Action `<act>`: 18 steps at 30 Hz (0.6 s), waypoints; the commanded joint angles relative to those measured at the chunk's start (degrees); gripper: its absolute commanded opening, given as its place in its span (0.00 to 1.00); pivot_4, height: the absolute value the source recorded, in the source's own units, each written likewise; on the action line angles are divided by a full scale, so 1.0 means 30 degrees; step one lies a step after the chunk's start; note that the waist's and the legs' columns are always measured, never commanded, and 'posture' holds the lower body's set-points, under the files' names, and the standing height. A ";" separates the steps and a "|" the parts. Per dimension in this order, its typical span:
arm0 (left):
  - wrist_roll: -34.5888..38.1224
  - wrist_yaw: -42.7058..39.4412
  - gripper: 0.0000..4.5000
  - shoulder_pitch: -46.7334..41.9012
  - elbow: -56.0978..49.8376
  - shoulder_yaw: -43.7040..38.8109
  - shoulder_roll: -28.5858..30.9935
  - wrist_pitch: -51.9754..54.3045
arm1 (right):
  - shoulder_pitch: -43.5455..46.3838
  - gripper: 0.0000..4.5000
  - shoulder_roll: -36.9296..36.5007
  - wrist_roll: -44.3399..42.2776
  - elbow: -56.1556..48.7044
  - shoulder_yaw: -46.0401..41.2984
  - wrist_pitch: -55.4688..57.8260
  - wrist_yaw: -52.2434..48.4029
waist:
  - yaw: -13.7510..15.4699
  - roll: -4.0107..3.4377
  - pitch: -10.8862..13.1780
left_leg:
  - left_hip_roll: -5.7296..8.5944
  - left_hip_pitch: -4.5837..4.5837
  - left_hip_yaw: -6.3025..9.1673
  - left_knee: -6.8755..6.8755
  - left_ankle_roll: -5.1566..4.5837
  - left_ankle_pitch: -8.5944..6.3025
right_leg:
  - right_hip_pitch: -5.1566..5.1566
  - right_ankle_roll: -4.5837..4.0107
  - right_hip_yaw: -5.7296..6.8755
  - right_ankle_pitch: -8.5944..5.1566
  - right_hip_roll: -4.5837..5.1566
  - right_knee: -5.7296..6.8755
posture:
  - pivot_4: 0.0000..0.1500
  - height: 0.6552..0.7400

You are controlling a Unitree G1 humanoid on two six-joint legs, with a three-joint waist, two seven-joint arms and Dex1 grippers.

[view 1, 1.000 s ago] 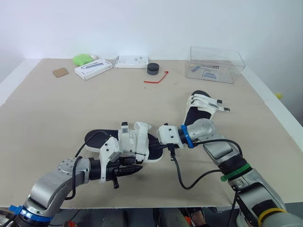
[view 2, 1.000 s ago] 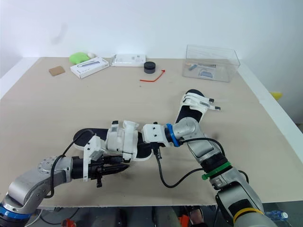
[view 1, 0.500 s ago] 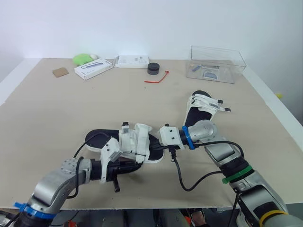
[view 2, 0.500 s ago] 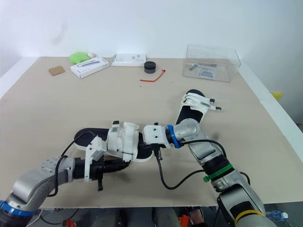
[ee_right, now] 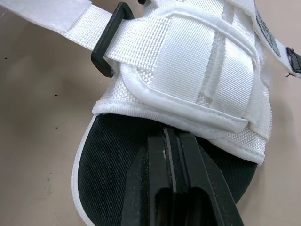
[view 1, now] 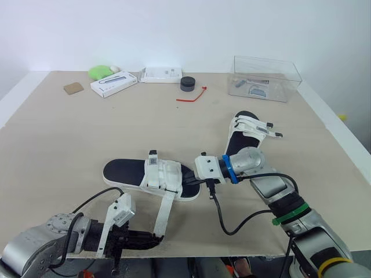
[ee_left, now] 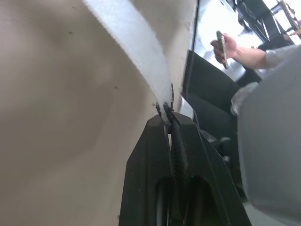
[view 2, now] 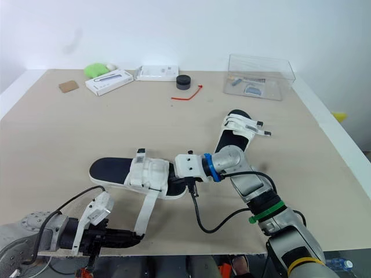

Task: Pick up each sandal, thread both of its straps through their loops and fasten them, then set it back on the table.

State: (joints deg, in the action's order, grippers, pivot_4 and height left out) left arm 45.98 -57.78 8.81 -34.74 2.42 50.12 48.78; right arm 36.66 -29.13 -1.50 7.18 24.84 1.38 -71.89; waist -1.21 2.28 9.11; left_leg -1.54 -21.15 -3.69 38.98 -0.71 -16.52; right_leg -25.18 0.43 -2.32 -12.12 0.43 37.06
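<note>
Gripping the free end of a white strap (view 1: pixel 165 211), the left claw (view 1: pixel 156 237) sits low at the near edge of the bench (view 1: pixel 69 139). Its two fingers are closed tight on the strap's tip, as the left wrist view shows. The strap runs straight from this claw up to the white upper of the near sandal (view 1: pixel 130 172), which lies flat on the bench with its black footbed facing up.

The right claw (view 1: pixel 188 180) is at the other end of the same sandal. Its fingers are pressed together and their tips touch the black footbed just below the edge of the white upper. Whether they pinch anything there I cannot tell. In the right wrist view a black loop (ee_right: pixel 106 44) with webbing through it sits at the side of the upper.

The second sandal (view 1: pixel 240 139) lies on the bench just behind the right arm, apart from both claws. A clear plastic box (view 1: pixel 265 78) and a red tie (view 1: pixel 192 95) lie at the far side. A person's hand (ee_left: pixel 221 47) shows beyond the bench edge.
</note>
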 commanded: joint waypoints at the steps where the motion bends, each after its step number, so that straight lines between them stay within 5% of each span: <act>1: 0.0076 0.0003 0.02 0.0364 -0.0561 -0.0268 -0.0016 -0.0442 | -0.0314 0.00 -0.0240 0.0870 0.0789 0.0644 0.0320 -0.0198 | 0.0000 0.0000 -0.0001 | 0.0000 0.0003 -0.0002 -0.0008 0.0000 0.0000 | -0.0002 -0.0007 -0.0001 -0.0004 0.0000 0.0000 | 1.00 1.00; 5: -0.2470 -0.0685 0.17 0.0517 -0.0362 -0.0213 0.0354 -0.3656 | -0.0250 0.00 -0.0136 0.0882 0.0919 0.0668 0.0290 -0.0229 | 0.0002 0.0000 0.0000 | -0.0001 0.0016 0.0001 -0.0054 0.0005 0.0003 | -0.0010 -0.0039 0.0003 -0.0018 -0.0008 0.0000 | 1.00 1.00; 13: -0.7794 -0.3193 0.99 0.0509 0.0898 -0.0423 0.1767 -1.1979 | -0.0229 0.00 -0.0143 0.0867 0.1064 0.0624 0.0169 -0.0289 | 0.0003 -0.0005 -0.0002 | -0.0002 0.0028 -0.0019 -0.0065 0.0021 0.0012 | -0.0009 -0.0052 -0.0002 -0.0018 0.0000 0.0000 | 1.00 1.00; 18: -1.1133 -0.4532 0.99 -0.1521 0.3439 -0.0883 0.1688 -2.1669 | 0.0044 0.00 -0.0060 0.0900 0.1515 0.0632 -0.0070 -0.0397 | 0.0025 -0.0004 -0.0003 | -0.0003 0.0030 -0.0034 -0.0068 0.0021 0.0013 | -0.0010 -0.0140 0.0004 0.0036 0.0018 -0.0002 | 1.00 1.00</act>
State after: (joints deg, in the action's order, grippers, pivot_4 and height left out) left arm 16.08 -69.98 6.33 -26.11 1.17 55.06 -5.04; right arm 37.24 -28.75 -1.53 8.56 24.84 0.49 -72.53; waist -1.13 2.27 9.10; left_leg -1.54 -21.05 -3.80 38.78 -0.64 -16.47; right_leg -25.21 0.02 -2.31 -12.01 0.49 37.06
